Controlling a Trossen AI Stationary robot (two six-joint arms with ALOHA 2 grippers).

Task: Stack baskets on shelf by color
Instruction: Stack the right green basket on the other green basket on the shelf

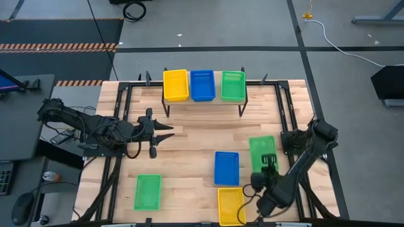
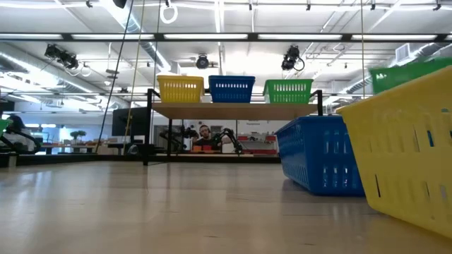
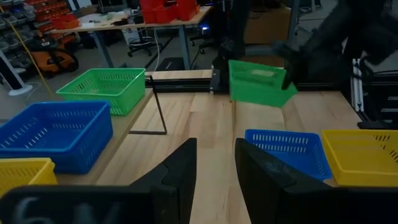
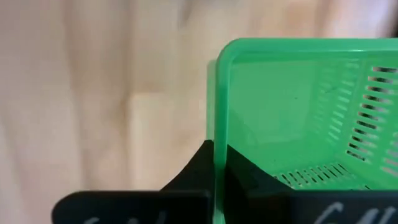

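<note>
**Green basket pinched by one rim, lifted off the table**

Setting: a workshop with ceiling strip lights and benches behind; a slatted wooden table (image 1: 189, 157) in the middle.

Shelf (image 1: 203, 104): far edge of the table, holding three stacks side by side, a yellow basket (image 1: 175, 84), a blue basket (image 1: 202, 85) and a green shelf basket (image 1: 233, 86).

Loose stock on the table: a second blue basket (image 1: 226, 168) near the centre, a second yellow basket (image 1: 231, 205) just in front of it at the near edge, a spare green basket (image 1: 148, 191) at the near left.

Item in hand: the held green basket (image 4: 298, 118), to the right of the loose blue one. The right gripper (image 1: 267, 162) is at its near short end, fingers pressed together on the rim wall, one finger inside, one outside. From the left wrist view it looks tilted, up off the wood.

Left gripper (image 3: 214, 168): waiting over the left-centre of the table, fingers partly spread, holding nothing.

Risks, as I judge them:
- A single-edge pinch on thin, flexible plastic may let the basket swing or slip out in transit.
- A drooping far end could catch the shelf edge or knock the green stack.
- A tilted arrival may fail to nest.
</note>
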